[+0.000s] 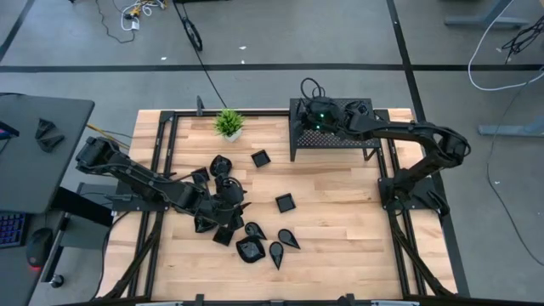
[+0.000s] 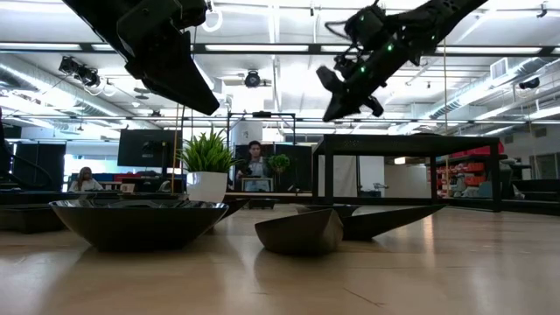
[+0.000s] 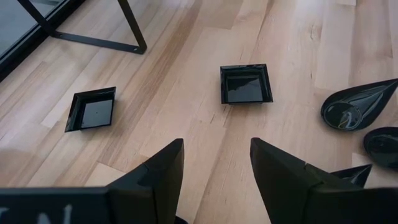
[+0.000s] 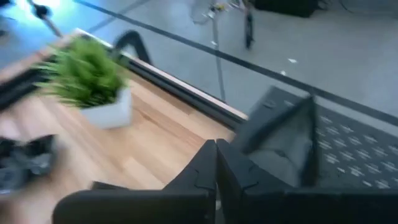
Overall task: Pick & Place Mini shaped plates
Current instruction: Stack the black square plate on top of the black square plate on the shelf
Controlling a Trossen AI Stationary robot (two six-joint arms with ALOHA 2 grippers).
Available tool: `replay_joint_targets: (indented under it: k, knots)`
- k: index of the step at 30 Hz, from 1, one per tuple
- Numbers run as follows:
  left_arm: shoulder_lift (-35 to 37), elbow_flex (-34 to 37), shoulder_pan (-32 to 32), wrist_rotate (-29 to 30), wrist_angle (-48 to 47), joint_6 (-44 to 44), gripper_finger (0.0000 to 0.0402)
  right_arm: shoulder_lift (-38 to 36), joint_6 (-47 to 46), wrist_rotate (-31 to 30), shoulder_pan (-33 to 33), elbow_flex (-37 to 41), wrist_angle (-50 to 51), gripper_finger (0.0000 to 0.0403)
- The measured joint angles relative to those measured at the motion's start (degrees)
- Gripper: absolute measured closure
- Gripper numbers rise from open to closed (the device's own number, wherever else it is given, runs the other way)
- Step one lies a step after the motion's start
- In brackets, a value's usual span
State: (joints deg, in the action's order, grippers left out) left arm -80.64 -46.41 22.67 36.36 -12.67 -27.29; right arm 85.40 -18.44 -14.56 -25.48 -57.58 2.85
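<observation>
Light wood bench [image 1: 340, 221] with black frame rails, grey floor around it, open office room behind in the low view.

Nearest the front edge, a cluster of glossy black mini plates sat left of centre: teardrop plates [image 1: 287, 239] and a rounded one [image 1: 250, 249], more piled under and around the left arm. In the low view a wide shallow bowl-shaped plate [image 2: 138, 221] and a folded-looking plate [image 2: 302, 232] lay closest to the camera.

Left hand [image 1: 234, 201] hovered above the pile, fingers apart, holding nothing. The left wrist view showed both dark fingers [image 3: 155, 177] spread over bare wood, with a square plate [image 3: 246, 84] ahead between them and a second square plate [image 3: 91, 109] off to one side, apart from each other. From above, these were the square plate [image 1: 285, 202] at mid-bench and another [image 1: 260, 157] farther back.

Toward the back edge stood a small green potted plant [image 1: 229, 124] in a white pot. Right of it was the black perforated rack [image 1: 336, 136]. Right hand [image 1: 316, 112] was over the rack's back-left part, fingers pressed together, a dark plate held between them in the right wrist view.

Far background: a person [image 2: 255, 166] seated at a screen, another person [image 2: 86, 179] at left.
</observation>
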Motion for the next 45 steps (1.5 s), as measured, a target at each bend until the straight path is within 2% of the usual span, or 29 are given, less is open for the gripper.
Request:
replay_joint_targets:
  k: [5, 12, 19, 24, 29, 33, 36, 39, 45]
  knots:
    - [0.00, -0.02, -0.02, 0.00, -0.03, -0.14, 0.0209, -2.35, 4.26, -0.03, 6.90, 0.00, -1.61, 0.0394]
    - [0.00, 0.00, 0.05, -0.11, -0.02, -0.78, 0.0209, -2.22, 11.60, 0.02, 23.11, 0.00, -0.93, 0.0394]
    - [0.00, 0.00, 0.05, -0.15, -0.04, -2.05, 0.0209, -2.14, 15.55, 5.47, 37.75, 0.02, 6.18, 0.0393]
    - [0.00, 0.00, 0.05, -0.15, 0.00, -2.03, 0.0209, -2.12, 16.99, 3.61, 44.86, 0.01, 15.01, 0.0371]
    - [0.00, 0.00, 0.05, -0.15, 0.00, -2.01, 0.0209, -2.10, 11.73, 1.40, 46.29, 0.13, 20.68, 0.0322]
    - [0.00, 0.00, 0.05, -0.16, 0.00, -1.56, 0.0209, -2.10, 10.28, 1.25, 45.68, 2.89, 20.05, 0.0270]
    - [0.00, 0.00, 0.00, -0.15, 0.00, -1.40, 0.0209, -2.10, 11.61, -0.13, 44.59, 7.87, 12.15, 0.0239]
    - [0.00, 0.00, 0.00, -0.15, -0.02, -1.42, 0.0209, -2.05, 17.59, -0.01, 44.02, 13.86, -0.01, 0.0224]
    - [0.00, 0.00, -0.03, -0.12, 0.00, -1.42, 0.0209, -1.90, 28.56, 0.62, 43.87, 21.05, -15.57, 0.0229]
